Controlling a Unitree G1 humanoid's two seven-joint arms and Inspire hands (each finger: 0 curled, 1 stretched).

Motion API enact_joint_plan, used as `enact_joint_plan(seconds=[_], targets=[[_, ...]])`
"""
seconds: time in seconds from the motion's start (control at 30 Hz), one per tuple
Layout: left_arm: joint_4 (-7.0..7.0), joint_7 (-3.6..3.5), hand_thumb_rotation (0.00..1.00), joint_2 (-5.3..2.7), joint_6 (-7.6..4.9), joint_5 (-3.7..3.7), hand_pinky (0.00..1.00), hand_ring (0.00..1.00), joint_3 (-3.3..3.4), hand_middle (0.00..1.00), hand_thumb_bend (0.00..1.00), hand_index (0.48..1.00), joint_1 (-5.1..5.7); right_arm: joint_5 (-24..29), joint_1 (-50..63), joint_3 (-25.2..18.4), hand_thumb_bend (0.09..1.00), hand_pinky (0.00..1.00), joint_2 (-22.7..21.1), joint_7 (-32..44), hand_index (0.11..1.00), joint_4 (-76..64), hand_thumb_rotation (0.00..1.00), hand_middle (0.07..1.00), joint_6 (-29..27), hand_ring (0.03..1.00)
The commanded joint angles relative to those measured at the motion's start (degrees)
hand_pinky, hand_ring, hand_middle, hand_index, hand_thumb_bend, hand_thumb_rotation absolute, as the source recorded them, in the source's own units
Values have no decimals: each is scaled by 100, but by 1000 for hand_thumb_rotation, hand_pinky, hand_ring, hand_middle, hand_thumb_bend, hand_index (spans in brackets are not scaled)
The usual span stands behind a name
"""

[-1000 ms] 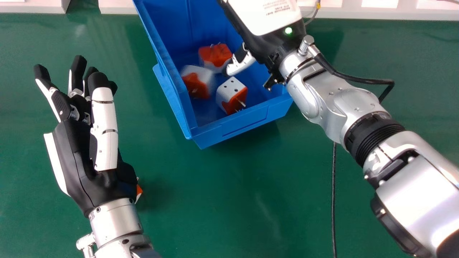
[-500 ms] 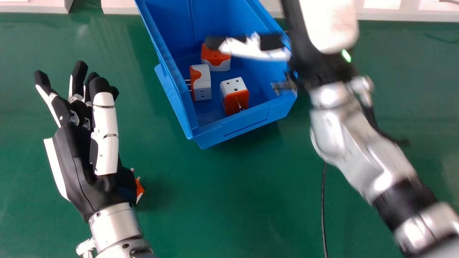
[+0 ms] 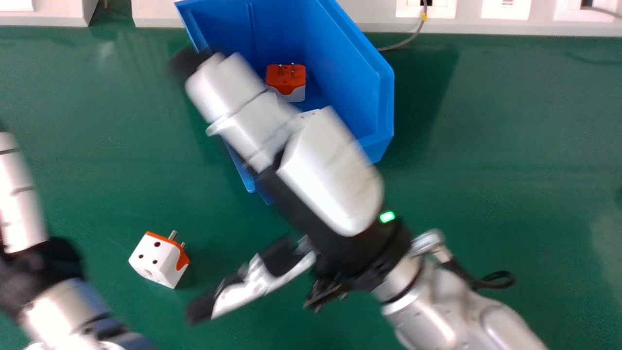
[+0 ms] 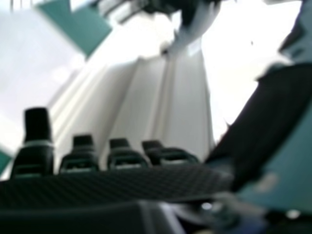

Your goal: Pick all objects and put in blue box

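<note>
From my end, the head view gives me a green table (image 3: 461,170) running back to a white wall strip (image 3: 466,26) with a grey cable (image 3: 406,43) trailing down from it. My plug adapter (image 3: 158,262) sits on the table toward the left, nearer me than the blue box (image 3: 386,97), white with an orange face; its holes show on the white side and its metal pins poke up from the orange one. Just to its left I see the left robot hand (image 3: 36,270), cut off by the view's edge and blurred; the part of its fingers I can make out is straight, so I read it as open. On the adapter's other side, the thumb (image 3: 262,287) of my right robot hand (image 3: 325,175) points out near it, with green showing between them. That hand is spread wide, its fingers (image 3: 233,92) laid straight across my sight of the box and past its left wall; I can't judge how high above it they are. In the right hand view I get the same open hand, fingertips and thumb apart. Beyond it, inside the box, a second plug adapter (image 3: 285,85) rests orange side up, pins upward. A green light (image 3: 387,217) glows at my right wrist, and a black cable (image 3: 491,281) loops beside that forearm.
</note>
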Motion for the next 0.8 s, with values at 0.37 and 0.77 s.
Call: enact_joint_plan(seconds=[0.37,0.77], targets=[[-39,-190,494,-306,-405,64,845,891,675,887,421,871,-151,-182,-1529,563,999,697,722,1493,963,1417,407,980,14,936],[-162,-332,454,-386,-343,27,844,884,584,882,420,874,-106,-1791,-3728,1450,868,616,1686,1019,824,4244,29,898,928,867]])
